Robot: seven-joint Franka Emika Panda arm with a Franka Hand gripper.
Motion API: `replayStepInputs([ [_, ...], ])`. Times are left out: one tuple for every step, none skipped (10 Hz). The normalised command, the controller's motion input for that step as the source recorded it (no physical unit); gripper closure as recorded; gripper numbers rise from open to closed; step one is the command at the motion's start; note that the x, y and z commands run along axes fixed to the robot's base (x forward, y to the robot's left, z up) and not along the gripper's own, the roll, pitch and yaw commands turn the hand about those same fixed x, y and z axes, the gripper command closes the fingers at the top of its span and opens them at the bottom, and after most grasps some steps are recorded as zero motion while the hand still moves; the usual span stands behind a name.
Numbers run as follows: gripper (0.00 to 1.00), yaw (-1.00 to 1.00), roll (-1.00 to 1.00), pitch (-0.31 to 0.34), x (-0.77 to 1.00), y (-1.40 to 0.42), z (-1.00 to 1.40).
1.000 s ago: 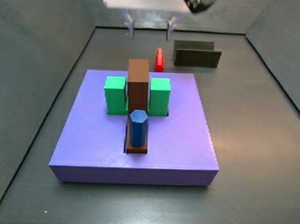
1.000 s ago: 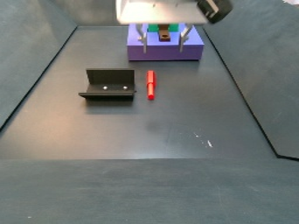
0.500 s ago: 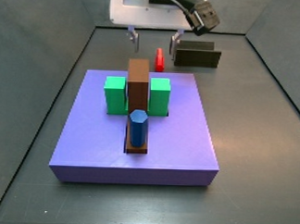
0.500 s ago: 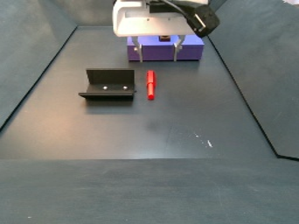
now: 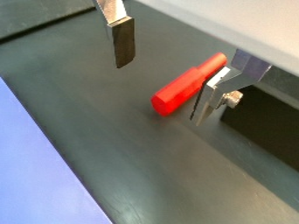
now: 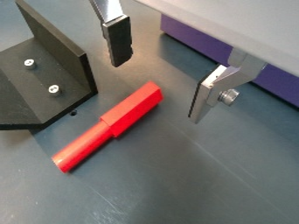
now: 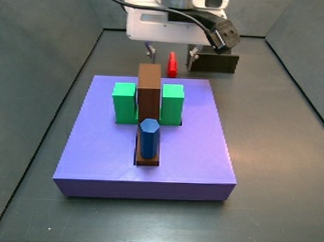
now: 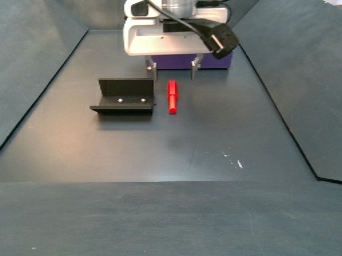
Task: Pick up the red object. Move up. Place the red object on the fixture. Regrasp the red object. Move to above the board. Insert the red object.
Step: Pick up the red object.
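The red object (image 6: 110, 127) is seen lying flat on the grey floor (image 8: 201, 140), just beside the fixture (image 8: 122, 97) and apart from it. It is not held. The gripper (image 6: 163, 74) is positioned low above it, its jaws spread wide and empty, with one finger (image 5: 121, 39) on each side of the peg. The board (image 7: 148, 143) is seen nearby, carrying green blocks (image 7: 124, 102), a brown bar (image 7: 148, 93) and a blue cylinder (image 7: 149, 139).
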Motion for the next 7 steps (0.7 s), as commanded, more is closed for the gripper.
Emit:
replayStepInputs([
  [0.0,0.0,0.15,0.046,0.12,0.01,-0.06],
  [0.0,0.0,0.18,0.014,0.0,0.02,-0.14],
  [0.0,-0.01,0.17,0.004,0.0,0.05,-0.19],
  [0.0,-0.02,0.15,0.003,0.0,0.08,-0.21],
  [0.0,-0.01,0.13,0.0,0.0,0.06,-0.21],
  [0.0,-0.01,0.13,0.0,0.0,0.07,-0.21],
  [0.0,0.0,0.1,0.0,0.0,0.06,-0.21],
])
